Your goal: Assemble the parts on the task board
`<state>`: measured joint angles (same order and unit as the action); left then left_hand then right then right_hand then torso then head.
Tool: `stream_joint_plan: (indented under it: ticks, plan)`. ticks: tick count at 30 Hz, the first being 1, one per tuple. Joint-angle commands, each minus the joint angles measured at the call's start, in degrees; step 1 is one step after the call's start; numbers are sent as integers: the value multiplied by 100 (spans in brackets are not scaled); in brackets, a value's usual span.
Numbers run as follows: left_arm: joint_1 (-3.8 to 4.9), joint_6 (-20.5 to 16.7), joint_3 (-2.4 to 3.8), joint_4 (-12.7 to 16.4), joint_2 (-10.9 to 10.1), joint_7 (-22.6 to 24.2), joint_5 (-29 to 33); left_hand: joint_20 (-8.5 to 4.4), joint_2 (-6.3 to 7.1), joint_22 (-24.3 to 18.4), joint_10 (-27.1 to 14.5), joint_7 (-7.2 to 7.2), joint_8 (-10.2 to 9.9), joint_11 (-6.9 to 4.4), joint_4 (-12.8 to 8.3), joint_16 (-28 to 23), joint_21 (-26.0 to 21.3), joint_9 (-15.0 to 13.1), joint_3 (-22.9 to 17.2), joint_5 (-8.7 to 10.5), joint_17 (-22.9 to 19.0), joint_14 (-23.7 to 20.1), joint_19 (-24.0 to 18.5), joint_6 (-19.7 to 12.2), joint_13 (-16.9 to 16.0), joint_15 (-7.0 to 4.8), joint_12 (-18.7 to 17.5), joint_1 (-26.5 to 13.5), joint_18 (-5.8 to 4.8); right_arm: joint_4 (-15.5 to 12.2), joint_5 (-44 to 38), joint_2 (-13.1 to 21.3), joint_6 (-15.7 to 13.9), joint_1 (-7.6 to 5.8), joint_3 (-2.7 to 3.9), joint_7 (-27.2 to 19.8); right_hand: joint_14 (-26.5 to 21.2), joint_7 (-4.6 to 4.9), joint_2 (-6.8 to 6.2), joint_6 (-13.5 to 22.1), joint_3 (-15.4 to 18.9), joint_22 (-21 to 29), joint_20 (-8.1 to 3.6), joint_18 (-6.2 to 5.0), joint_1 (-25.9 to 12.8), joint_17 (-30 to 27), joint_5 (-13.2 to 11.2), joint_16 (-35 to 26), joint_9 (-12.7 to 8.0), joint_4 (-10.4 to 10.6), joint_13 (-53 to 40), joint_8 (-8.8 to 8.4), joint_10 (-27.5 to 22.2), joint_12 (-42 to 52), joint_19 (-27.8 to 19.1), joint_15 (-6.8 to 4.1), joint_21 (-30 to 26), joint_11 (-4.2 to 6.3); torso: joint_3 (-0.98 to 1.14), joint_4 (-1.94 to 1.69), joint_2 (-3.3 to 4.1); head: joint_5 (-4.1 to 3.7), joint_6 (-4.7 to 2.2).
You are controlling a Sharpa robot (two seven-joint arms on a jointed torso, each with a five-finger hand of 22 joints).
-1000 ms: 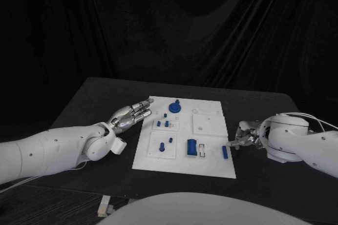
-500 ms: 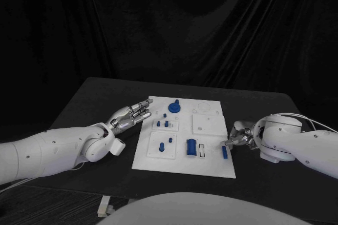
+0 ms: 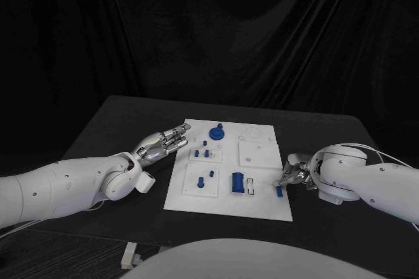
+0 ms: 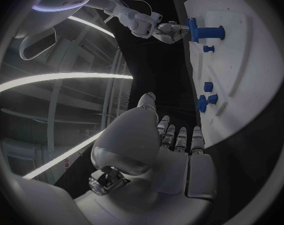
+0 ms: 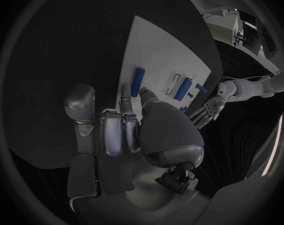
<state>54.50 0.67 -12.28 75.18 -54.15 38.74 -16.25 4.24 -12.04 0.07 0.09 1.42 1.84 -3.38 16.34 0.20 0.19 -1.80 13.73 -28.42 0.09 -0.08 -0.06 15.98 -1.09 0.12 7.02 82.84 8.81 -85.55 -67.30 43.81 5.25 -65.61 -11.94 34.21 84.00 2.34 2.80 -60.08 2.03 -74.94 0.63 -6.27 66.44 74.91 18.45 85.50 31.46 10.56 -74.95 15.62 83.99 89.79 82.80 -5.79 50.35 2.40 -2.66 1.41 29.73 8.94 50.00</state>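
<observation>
Reaching in from the right edge of the task board (image 3: 262,206), the right hand (image 3: 295,173) has its fingertips down at the slim blue bar (image 3: 280,189) lying near that edge; from the right wrist view the fingers (image 5: 126,107) are close against one end of the bar (image 5: 139,81), though whether they actually grip it I cannot tell; the left hand (image 3: 162,142) hangs just off the board's left edge, fingers straight and slightly apart, holding nothing; on the board a blue cylinder (image 3: 237,183) lies beside a small white slot, a blue knob (image 3: 217,133) stands near the far end, and several small blue pegs (image 3: 203,152) sit on the left-hand plates; the black table (image 3: 114,121) carries the whole lot.
</observation>
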Motion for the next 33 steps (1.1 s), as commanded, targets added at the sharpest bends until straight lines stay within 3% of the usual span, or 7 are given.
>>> stream_joint_plan:
  ticks: [1, 7, 15, 21, 24, 27, 33]
  plan:
    - [-5, 228, 5, -3, 19, 1209, -21, 74, 6, -7, -3, -52, 1, 57, 4, -20, -19, -6, -38, -28, -9, 8, 6, -3, 4, 70, -29, 75, -65, 45, -113, -32, 235, 29, 2, 171, 395, -2, -18, 40, -22, -532, 3, -71, 56, 339, -91, -30, -11, -82, -1505, -49, 601, 21, -39, 22, -70, -47, -1, -1, -2, -1, 0]
    - [-5, 356, 5, -27, 46, 1157, -21, 167, -11, -7, -1, -88, -1, 110, 3, -20, -19, -4, -57, -56, -9, 8, 6, -21, 2, 164, -18, 109, -65, 114, -289, -124, 348, 62, 2, 197, 371, 21, -71, 102, -75, -479, 11, -94, 106, 201, -110, -91, -31, -186, -1505, -111, 601, 21, -64, 36, -240, -66, 0, 2, 0, -17, 0]
    - [-5, 427, 5, -49, 62, 1134, -21, 184, -18, -7, 0, -97, -1, 129, 2, -20, -19, -4, -63, -67, -9, 8, 6, -26, 1, 177, -11, 116, -63, 182, -341, -237, 422, 140, 2, 199, 376, 46, -134, 176, -262, -455, 28, -92, 318, 192, 60, -93, -54, -473, -1505, -195, 601, 21, -45, 55, -276, -89, 0, 3, 4, 8, 0]
    - [-5, 474, 5, -76, 74, 1116, -21, 212, -36, -7, 0, -110, -6, 151, 3, -20, -19, 0, -74, -75, -9, 8, 6, -57, 2, 196, -11, 124, -57, 166, -348, -248, 329, 184, 3, 166, 377, 57, -157, 224, -683, -465, 31, -81, 749, 189, 699, -88, -74, -955, -1505, -257, 601, 21, -23, 55, -235, -95, -1, 3, 0, 30, 0]
    - [-5, 491, 5, -87, 77, 1106, -21, 212, -36, -7, 0, -110, -6, 151, 3, -20, -19, 0, -74, -75, -9, 8, 6, -57, 2, 196, -11, 124, -57, 105, -350, -210, 186, 193, 3, 112, 379, 94, -216, 196, -985, -482, 38, -70, 820, 199, 1265, -78, -85, -1186, -1505, -266, 601, 21, -9, 73, -197, -125, 2, -2, 2, 38, 0]
    - [-5, 495, 5, -93, 68, 1096, -21, 225, -46, -7, 1, -114, -7, 163, 3, -20, -19, 1, -80, -80, -9, 8, 6, -68, 1, 203, -7, 127, -52, -36, -354, -115, 10, 195, 4, 7, 383, 145, -413, 95, -1594, -532, 53, -59, 611, 225, 1808, -56, -57, -1476, -1505, -218, 601, 21, 8, 108, -121, -140, 2, -5, 2, 58, 0]
    - [-5, 489, 5, -92, 51, 1082, -21, 230, -49, -7, 1, -107, -9, 165, 5, -20, -19, 2, -81, -80, -9, 8, 6, -82, 1, 204, -9, 127, -50, -308, -119, 67, -181, 113, 5, -113, 383, 115, -535, 46, -2270, -583, 59, -52, 202, 235, 1909, -39, 20, -1719, -1505, -148, 601, 21, 18, 94, -72, -141, 0, -3, 1, 46, 0]
